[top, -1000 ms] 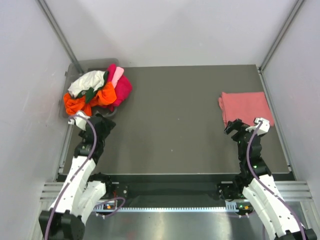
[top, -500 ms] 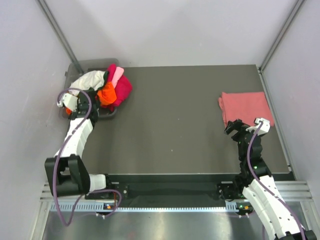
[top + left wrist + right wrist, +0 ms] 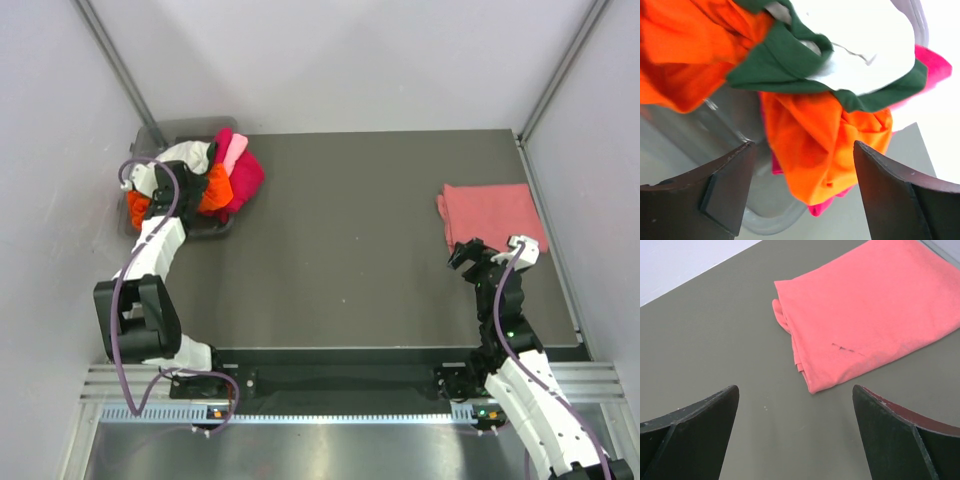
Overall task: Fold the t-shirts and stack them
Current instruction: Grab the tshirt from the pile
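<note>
A heap of t-shirts lies in and over the grey bin (image 3: 172, 130) at the far left: orange (image 3: 213, 188), magenta (image 3: 245, 172), white (image 3: 187, 153) and light pink (image 3: 236, 150). My left gripper (image 3: 192, 180) is open and empty, reaching into the heap from the left. In the left wrist view the orange shirt (image 3: 825, 140) hangs between the fingers of my left gripper (image 3: 804, 146), under a dark green shirt (image 3: 785, 60) and the white one (image 3: 860, 45). A folded salmon-pink shirt (image 3: 490, 213) lies flat at the far right. My right gripper (image 3: 472, 253) is open and empty just short of its near edge (image 3: 840, 340).
The bin's translucent wall (image 3: 715, 130) and rim sit close under my left fingers. The magenta shirt spills over the bin's right side onto the dark mat (image 3: 350, 230). White walls and metal rails close in the table on both sides.
My left arm has swung up and left from the mat to the bin, and its gripper now points into the heap. The right arm and the salmon-pink shirt have not moved.
</note>
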Controlling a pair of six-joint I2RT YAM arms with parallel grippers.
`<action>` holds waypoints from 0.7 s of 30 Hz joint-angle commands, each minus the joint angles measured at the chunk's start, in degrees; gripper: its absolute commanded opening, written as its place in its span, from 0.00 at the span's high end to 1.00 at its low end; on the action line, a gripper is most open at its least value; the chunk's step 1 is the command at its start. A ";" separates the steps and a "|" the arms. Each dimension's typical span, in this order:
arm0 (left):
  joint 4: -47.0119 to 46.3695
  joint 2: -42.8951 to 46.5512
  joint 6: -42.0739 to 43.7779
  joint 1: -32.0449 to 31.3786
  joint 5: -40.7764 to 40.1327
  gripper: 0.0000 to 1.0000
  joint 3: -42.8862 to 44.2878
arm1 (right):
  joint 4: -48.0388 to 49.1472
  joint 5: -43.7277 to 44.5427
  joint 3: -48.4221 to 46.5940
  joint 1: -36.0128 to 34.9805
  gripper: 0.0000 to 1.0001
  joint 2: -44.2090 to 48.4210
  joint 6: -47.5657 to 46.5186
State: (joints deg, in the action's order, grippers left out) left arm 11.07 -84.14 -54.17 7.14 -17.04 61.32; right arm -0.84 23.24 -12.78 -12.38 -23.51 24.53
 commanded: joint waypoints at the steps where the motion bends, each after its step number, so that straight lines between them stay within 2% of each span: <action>1: -7.27 -1.02 -1.37 0.42 7.00 0.16 0.47 | 1.54 -0.13 -1.02 -0.54 0.04 -0.40 -0.72; 4: -15.36 -1.64 -2.51 0.33 12.02 0.15 -2.87 | 1.54 -0.04 -0.85 -0.45 0.04 -0.31 -0.63; 7: -16.44 -4.61 -3.40 0.33 13.61 0.18 -2.79 | 1.72 -0.13 -0.94 -0.45 0.04 -0.57 -0.80; 10: -16.17 -8.39 -3.48 0.42 14.66 0.31 -0.77 | 1.81 -0.22 -0.94 -0.54 0.04 -0.93 -0.80; 11: -16.34 -9.28 -3.48 0.42 15.01 0.47 -0.50 | 1.81 -0.22 -1.02 -0.45 0.04 -1.10 -0.80; 13: -16.26 -10.51 -3.05 0.42 15.19 0.67 0.20 | 1.81 -0.13 -1.11 -0.45 0.04 -1.10 -0.80; 15: -14.42 -10.17 -2.17 0.34 14.14 1.00 1.08 | 1.81 -0.22 -1.02 -0.45 0.04 -1.19 -0.72; 18: -4.77 -6.66 -0.42 0.25 8.44 1.00 4.76 | 1.90 -0.13 -1.02 -0.45 0.04 -1.37 -0.80; 21: 0.79 1.31 0.64 0.25 3.08 1.00 6.79 | 1.98 -0.22 -1.11 -0.45 0.04 -1.63 -0.80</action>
State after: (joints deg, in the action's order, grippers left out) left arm 6.48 -92.36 -55.61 7.14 -7.66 63.92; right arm -0.78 23.03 -12.78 -12.38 -24.60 24.49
